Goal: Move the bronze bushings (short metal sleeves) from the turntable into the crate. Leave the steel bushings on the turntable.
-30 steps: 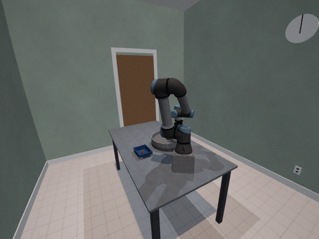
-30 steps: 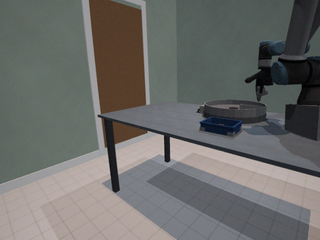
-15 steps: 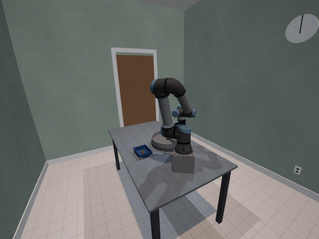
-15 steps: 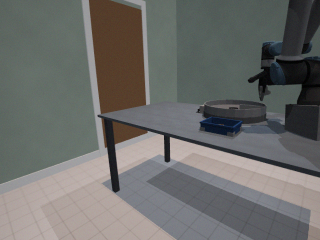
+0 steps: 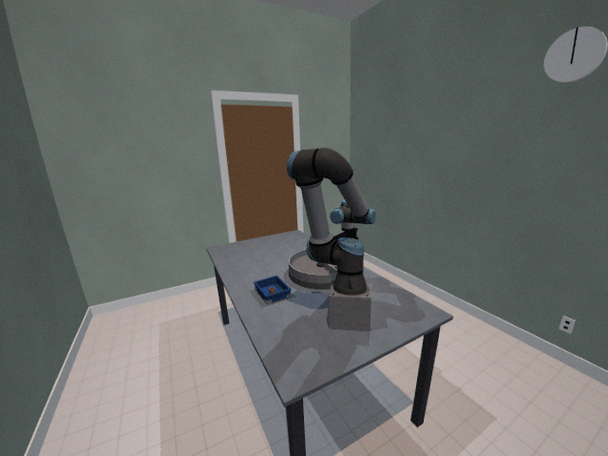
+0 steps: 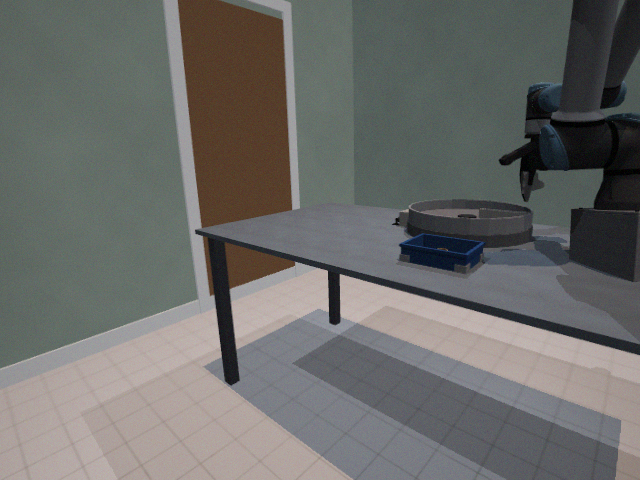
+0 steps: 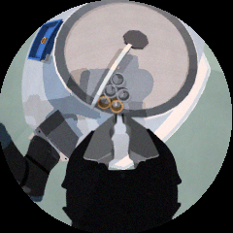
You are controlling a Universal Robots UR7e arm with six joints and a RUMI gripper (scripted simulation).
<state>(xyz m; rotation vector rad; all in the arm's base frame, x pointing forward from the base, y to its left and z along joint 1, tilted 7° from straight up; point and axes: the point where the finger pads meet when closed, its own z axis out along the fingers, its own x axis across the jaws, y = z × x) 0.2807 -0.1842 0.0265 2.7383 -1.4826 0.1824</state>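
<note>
Bronze bushings (image 7: 110, 104) stand upright, bores facing up, below the shut hand (image 7: 117, 130).

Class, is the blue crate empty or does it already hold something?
Not empty: the crate holds one bronze bushing, visible on its floor in the wrist view.

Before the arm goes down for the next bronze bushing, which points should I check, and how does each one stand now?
1. Two-jaw gripper empty: ok, shut on nothing.
2. Jaws open for a grasp: not ok.
3. Bronze bushings on the round grey turntable: ok, two near its rim.
4. Steel bushings apart from them: not ok, clustered right beside.
5. Blue crate has room: ok, one bronze bushing inside.
6. Gripper above the cluster: ok.
</note>
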